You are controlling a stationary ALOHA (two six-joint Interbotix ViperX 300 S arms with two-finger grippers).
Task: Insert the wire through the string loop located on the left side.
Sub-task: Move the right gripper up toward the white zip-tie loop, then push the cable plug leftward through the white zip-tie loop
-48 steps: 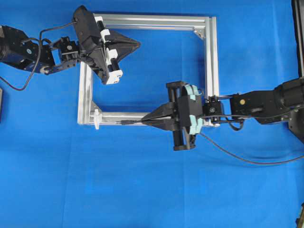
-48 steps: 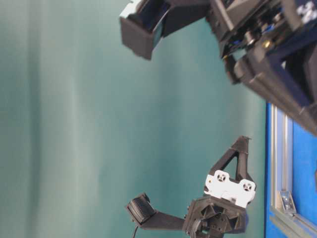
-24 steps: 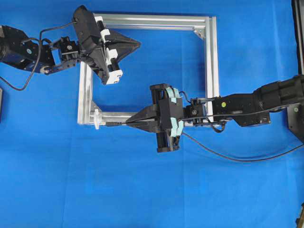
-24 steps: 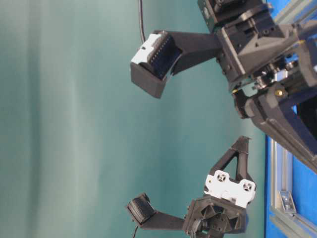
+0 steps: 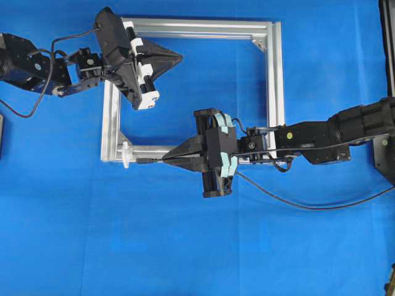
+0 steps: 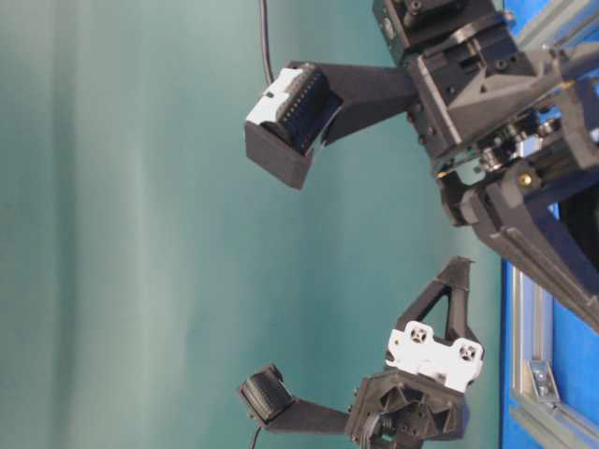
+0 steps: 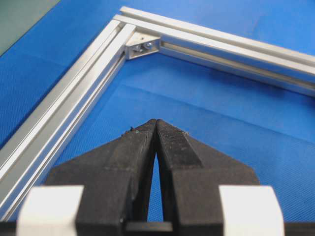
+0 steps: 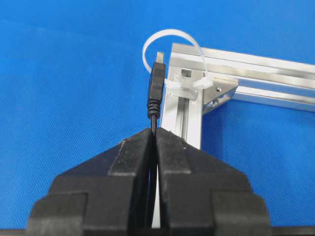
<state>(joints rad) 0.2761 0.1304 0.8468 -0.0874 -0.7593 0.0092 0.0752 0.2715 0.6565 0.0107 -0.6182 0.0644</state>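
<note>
Right gripper pinches one thin black wire, its plug tip seemingly just short of the single white string loop on the ribbed aluminium frame. Left gripper hangs closed, empty.

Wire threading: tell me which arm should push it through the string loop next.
The right. Its claw is shut on the wire, and the plug tip sits just short of the string loop at the frame corner. The left claw is shut, holds nothing, and hangs over the opposite corner.
</note>
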